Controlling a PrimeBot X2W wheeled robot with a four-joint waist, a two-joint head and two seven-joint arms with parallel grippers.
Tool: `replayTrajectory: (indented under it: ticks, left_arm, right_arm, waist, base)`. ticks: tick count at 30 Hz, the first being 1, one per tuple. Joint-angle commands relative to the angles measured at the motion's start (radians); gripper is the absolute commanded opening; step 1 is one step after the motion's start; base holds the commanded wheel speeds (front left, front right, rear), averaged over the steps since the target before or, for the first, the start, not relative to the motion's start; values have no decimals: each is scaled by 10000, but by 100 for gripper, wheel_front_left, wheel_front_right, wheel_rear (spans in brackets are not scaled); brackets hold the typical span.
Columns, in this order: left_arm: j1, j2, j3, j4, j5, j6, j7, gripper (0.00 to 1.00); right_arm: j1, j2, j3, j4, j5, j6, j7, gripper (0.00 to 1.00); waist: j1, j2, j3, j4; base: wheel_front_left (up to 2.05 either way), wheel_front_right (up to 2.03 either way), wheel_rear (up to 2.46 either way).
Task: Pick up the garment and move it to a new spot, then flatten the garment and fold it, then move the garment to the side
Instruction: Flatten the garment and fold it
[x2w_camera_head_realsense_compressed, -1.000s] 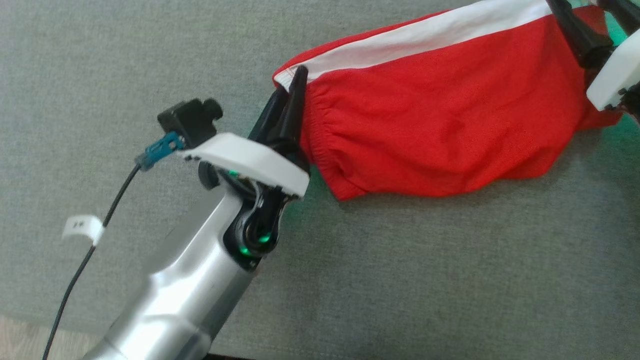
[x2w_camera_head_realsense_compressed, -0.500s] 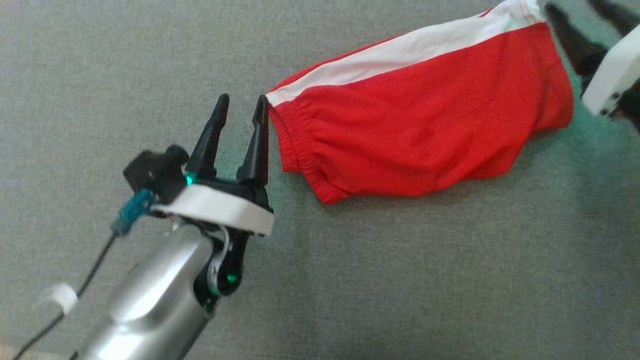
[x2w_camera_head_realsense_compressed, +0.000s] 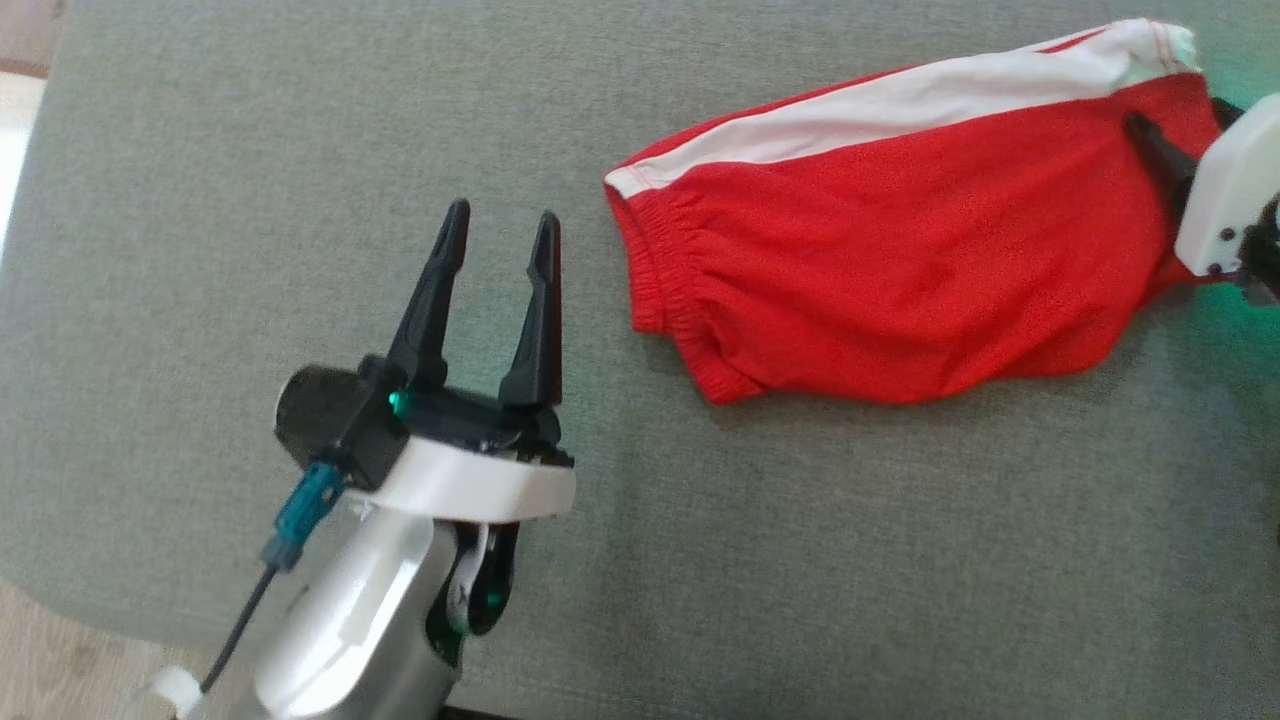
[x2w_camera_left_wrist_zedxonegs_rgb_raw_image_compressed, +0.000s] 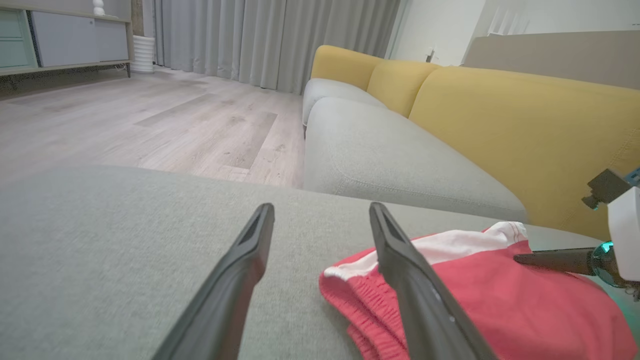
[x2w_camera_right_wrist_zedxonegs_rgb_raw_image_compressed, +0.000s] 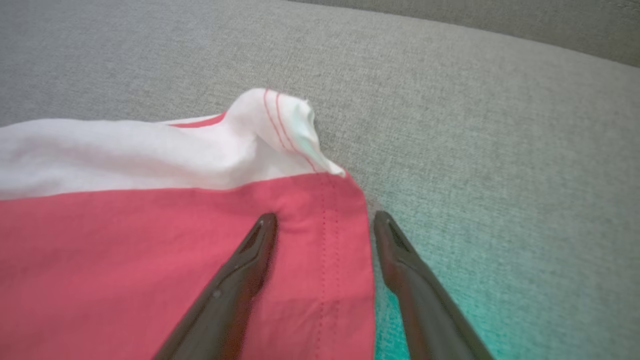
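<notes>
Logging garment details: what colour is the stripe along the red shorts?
White stripe on the red fabric shorts, clearest in the head view.

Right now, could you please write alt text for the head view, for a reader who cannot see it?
A red garment with a white stripe lies on a grey cushion. The open left gripper points up beside its waistband, not touching; the right gripper is at its other end.

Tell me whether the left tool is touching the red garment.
Apart. In the head view the open left tool stands clear of the red garment, with a strip of grey cushion showing between them.
</notes>
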Motion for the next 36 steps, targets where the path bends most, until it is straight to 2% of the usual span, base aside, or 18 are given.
replayTrajectory:
  ticks: [1, 8, 9, 10, 12, 19, 28, 36]
  left_arm:
    - [214, 37, 560, -233, 226, -137, -79, 100]
    - [953, -567, 1393, 179, 1039, -770, -80, 100]
    - [1063, -642, 1513, 233, 1113, -868, -81, 100]
    - [1175, -704, 1631, 284, 1188, -961, -81, 100]
    - [1378, -810, 1851, 404, 1354, -1119, -81, 100]
    - [2248, -1009, 2635, 751, 1872, -1489, -81, 100]
    - [3696, -1112, 3495, 709, 2596, -1845, -81, 100]
    - [4406, -1299, 3766, 634, 2817, -2110, -81, 100]
  right_arm:
    - [490, 116, -92, -117, -186, -9, 260, 100]
    - [1077, 989, -451, -120, -326, -9, 994, 100]
    - [1153, 1116, -394, -203, -282, -9, 953, 60]
    - [1210, 1224, -390, -266, -257, -9, 868, 0]
    - [1333, 1452, -303, -403, -103, -9, 765, 0]
    - [1651, 1915, -991, -416, 308, -9, -44, 0]
    - [2561, 1550, -2021, -222, 592, -9, -532, 0]
    - [2787, 1090, -3186, -208, 325, -9, -901, 0]
  waist:
    - [1, 0, 17, 130]
    - [1, 0, -260, 224]
    - [1, 0, -338, 213]
    - [1, 0, -391, 191]
    - [1, 0, -521, 122]
    - [1, 0, -1404, -468]
    - [1, 0, -2526, -1114]
    - [1, 0, -2790, -1132]
  base:
    - [0, 0, 0]
    - [0, 0, 0]
    - [0, 0, 0]
    - [0, 0, 0]
    - [0, 0, 0]
    - [0, 0, 0]
    - [0, 0, 0]
    - [0, 0, 0]
